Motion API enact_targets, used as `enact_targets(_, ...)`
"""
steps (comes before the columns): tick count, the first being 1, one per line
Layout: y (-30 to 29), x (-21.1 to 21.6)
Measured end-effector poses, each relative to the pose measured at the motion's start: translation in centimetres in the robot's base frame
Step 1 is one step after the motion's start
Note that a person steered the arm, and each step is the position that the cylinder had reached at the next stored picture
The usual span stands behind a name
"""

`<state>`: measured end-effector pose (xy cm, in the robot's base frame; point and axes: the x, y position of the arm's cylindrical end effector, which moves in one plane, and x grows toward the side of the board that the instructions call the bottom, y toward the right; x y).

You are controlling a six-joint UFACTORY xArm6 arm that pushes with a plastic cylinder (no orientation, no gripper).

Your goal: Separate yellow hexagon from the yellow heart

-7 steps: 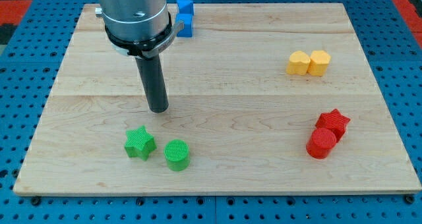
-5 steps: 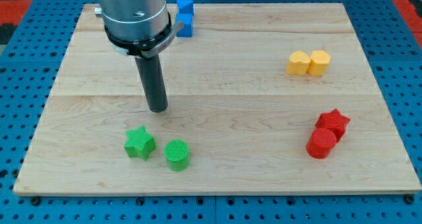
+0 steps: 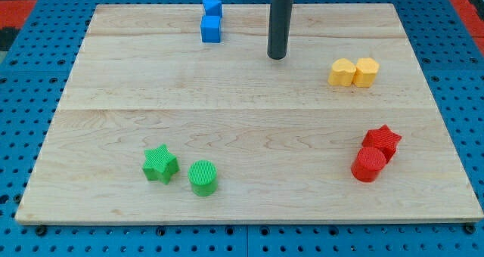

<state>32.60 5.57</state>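
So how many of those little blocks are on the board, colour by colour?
Blue: 2, a blue cube and another blue block behind it
Yellow: 2, the yellow heart and the yellow hexagon
Red: 2, a red star and a red cylinder
Green: 2, a green star and a green cylinder
Total: 8 blocks

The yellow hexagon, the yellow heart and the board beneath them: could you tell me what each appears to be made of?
The yellow hexagon and yellow heart look like matte plastic, probably 3D-printed: their colour is even, and the other blocks show fine ridges. The board looks like light wood with a smooth finish, showing grain lines and plank seams.
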Motion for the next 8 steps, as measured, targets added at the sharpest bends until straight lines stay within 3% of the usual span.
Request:
enact_targets(2,10.2,-3.1)
enact_targets(3,15.2,-0.9)
enact_targets(4,17.1,4.4)
enact_targets(5,14.4,10.0)
enact_targets(7,13.6,4.9)
enact_targets(8,9.5,6.6)
